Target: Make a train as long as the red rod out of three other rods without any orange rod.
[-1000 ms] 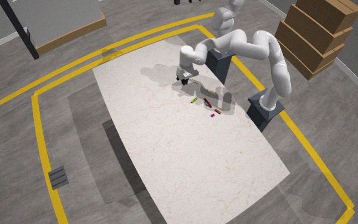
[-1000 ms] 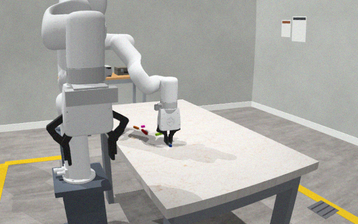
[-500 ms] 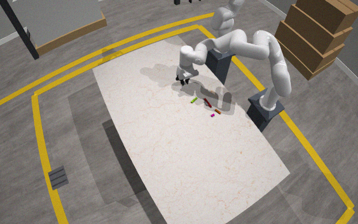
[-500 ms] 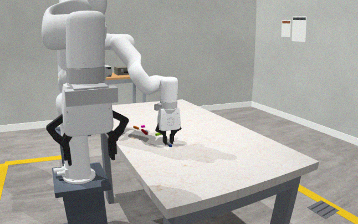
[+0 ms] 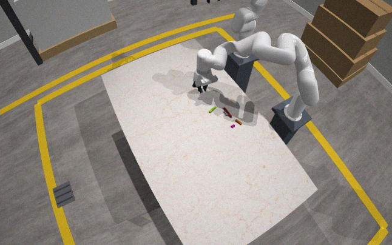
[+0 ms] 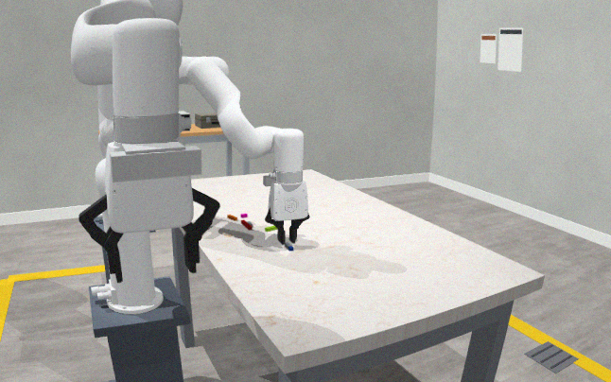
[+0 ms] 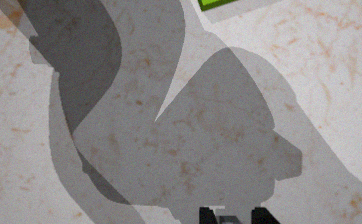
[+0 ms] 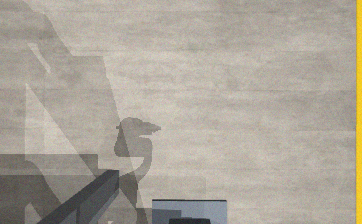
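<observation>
The left gripper (image 5: 202, 91) (image 6: 287, 242) (image 7: 233, 219) is low over the table, its fingers a little apart. A blue rod (image 6: 289, 248) lies at the fingertips. A greyish piece, perhaps a grey rod, adjoins it between the fingers, mostly hidden. The lime rod (image 5: 212, 109) (image 6: 269, 229) (image 7: 214, 3) lies apart from them. The red rod (image 5: 227, 113) (image 6: 246, 225) lies farther along, with a grey piece partly showing beside it. The magenta rod (image 5: 232, 126) (image 6: 244, 216) lies beyond. The right gripper (image 6: 154, 275) is wide open and empty, off the table.
The orange rod (image 5: 238, 121) (image 6: 232, 217) lies near the magenta and red rods. The marble table (image 5: 173, 170) (image 6: 392, 266) carries the rods, and arm shadows fall across it. The right arm stands beside the table edge on its dark pedestal (image 6: 139, 327).
</observation>
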Robot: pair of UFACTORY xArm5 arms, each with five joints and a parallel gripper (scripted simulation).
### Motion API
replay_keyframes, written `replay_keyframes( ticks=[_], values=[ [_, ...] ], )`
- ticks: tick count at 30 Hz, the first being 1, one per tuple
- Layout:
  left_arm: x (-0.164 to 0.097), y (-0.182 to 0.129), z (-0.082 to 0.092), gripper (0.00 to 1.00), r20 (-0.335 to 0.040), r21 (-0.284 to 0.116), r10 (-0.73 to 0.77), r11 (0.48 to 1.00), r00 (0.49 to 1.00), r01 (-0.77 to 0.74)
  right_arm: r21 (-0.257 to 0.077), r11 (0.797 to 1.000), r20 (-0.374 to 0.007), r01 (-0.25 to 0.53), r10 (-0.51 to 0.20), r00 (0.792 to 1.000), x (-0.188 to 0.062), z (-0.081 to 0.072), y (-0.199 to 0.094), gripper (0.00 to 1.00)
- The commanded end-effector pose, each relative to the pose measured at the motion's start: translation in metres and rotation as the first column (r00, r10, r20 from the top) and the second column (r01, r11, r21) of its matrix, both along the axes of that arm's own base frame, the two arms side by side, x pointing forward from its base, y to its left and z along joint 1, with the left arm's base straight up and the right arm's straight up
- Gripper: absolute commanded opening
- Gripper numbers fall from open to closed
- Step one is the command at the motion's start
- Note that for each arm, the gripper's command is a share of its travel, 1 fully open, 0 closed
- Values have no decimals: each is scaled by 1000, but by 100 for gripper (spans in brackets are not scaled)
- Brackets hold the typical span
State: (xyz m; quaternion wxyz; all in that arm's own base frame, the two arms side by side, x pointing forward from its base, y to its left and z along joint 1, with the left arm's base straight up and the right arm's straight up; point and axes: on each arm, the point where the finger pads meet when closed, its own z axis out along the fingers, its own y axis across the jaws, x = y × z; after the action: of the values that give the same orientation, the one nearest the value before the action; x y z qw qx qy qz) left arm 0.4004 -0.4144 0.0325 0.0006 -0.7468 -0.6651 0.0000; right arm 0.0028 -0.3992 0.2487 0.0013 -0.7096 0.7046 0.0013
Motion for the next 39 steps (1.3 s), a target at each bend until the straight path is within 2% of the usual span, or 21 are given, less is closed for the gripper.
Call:
replay_keyframes(
  ticks=[1,4,6,11,15,24,25,39],
  values=[
    [1,-1,20,26,4,-4,0,1000,1000,0,-4,1000,0,0,0,1000,0,1,-1,100],
    [1,-1,37,26,4,-4,0,1000,1000,0,-4,1000,0,0,0,1000,0,1,-1,100],
    [1,-1,37,26,4,-4,0,1000,1000,0,-4,1000,0,0,0,1000,0,1,-1,100],
    [1,-1,63,26,4,-4,0,1000,1000,0,-4,1000,0,0,0,1000,0,1,-1,100],
    [1,-1,78,26,4,-4,0,1000,1000,0,-4,1000,0,0,0,1000,0,1,-1,100],
    [1,-1,86,26,4,-4,0,1000,1000,0,-4,1000,0,0,0,1000,0,1,-1,100],
    [1,-1,86,100,4,-4,0,1000,1000,0,-4,1000,0,0,0,1000,0,1,-1,100],
    [1,-1,86,100,4,-4,0,1000,1000,0,-4,1000,0,0,0,1000,0,1,-1,100]
  ],
)
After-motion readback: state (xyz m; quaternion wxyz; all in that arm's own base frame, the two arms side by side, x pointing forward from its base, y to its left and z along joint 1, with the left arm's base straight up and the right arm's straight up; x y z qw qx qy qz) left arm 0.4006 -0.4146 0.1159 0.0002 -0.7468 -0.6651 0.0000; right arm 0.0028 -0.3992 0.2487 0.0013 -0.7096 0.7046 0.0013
